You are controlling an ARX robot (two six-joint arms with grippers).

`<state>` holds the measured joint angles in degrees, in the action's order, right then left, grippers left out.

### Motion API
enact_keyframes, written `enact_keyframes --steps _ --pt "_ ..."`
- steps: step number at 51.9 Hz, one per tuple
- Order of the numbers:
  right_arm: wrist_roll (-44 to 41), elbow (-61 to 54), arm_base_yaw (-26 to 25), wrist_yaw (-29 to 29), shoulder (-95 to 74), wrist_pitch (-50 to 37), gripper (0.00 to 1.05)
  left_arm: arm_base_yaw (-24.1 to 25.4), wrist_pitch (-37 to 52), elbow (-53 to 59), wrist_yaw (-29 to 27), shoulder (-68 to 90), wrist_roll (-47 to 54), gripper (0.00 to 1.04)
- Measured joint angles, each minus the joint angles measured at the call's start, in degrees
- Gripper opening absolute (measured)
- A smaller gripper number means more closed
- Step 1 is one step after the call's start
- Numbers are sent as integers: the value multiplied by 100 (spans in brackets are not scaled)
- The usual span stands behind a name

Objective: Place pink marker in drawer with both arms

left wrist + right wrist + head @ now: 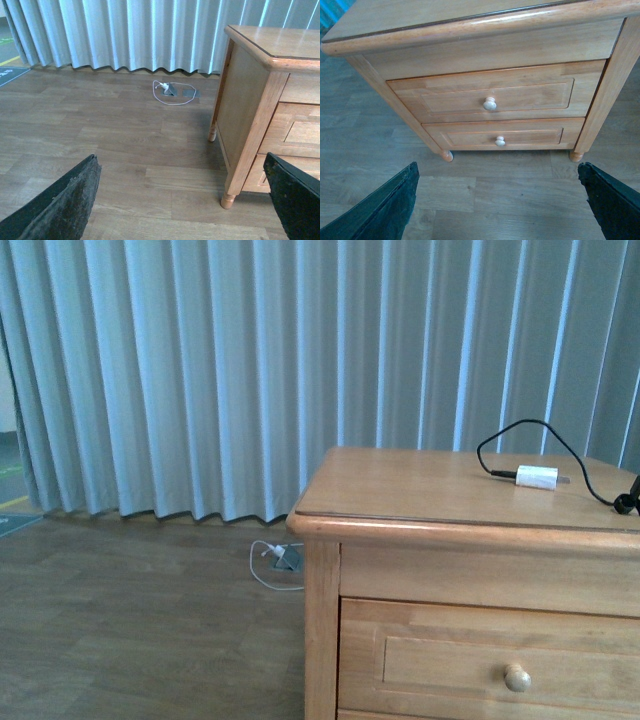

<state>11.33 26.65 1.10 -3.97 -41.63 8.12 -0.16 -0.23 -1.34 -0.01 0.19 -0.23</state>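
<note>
Drawer (490, 95): upper of two in a light wooden nightstand (420, 490), fully closed, round pale knob (490, 103) untouched; lower drawer (501, 135) likewise closed.

Pink marker: not visible in any view; location cannot be told.

Nightstand top: carries a white charger block (536, 477) with a black cable (520, 435) looping above it and trailing to the right edge.

Floor: wood-look planks; a white cord and small grey plate (172, 91) lie near the curtain (250, 370).

Left gripper (182, 200): jaws spread wide, nothing between them, hovering over bare floor beside the nightstand's left side.

Right gripper (497, 202): jaws spread wide, empty, facing the drawer fronts, well apart from the knobs.

Progress: none evident. Remaining, by judgement: locate the marker, open the drawer by its knob with one arm, pick up the marker with the other, set it inside.
</note>
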Motion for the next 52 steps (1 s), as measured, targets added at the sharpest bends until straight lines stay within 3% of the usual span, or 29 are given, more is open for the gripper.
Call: enact_keyframes --steps 2,8,11,24,26,52 --pt "-55 -42 -13 55 17 -96 95 0 0 0 0 2 -2 99" --pt "-684 -944 -85 389 358 -2262 77 0 0 0 -7 0 -2 99" --pt "-863 -1244 -103 413 509 -2903 66 0 0 0 -4 0 -2 99" --pt "-1091 -1978 -105 407 1281 -2983 6 0 0 0 0 0 -2 99" --pt "-1095 -2017 -105 407 1349 -2957 1 0 0 0 0 0 -2 99" --pt "-1113 -2441 -105 407 2400 -2339 1 0 0 0 0 0 -2 99"
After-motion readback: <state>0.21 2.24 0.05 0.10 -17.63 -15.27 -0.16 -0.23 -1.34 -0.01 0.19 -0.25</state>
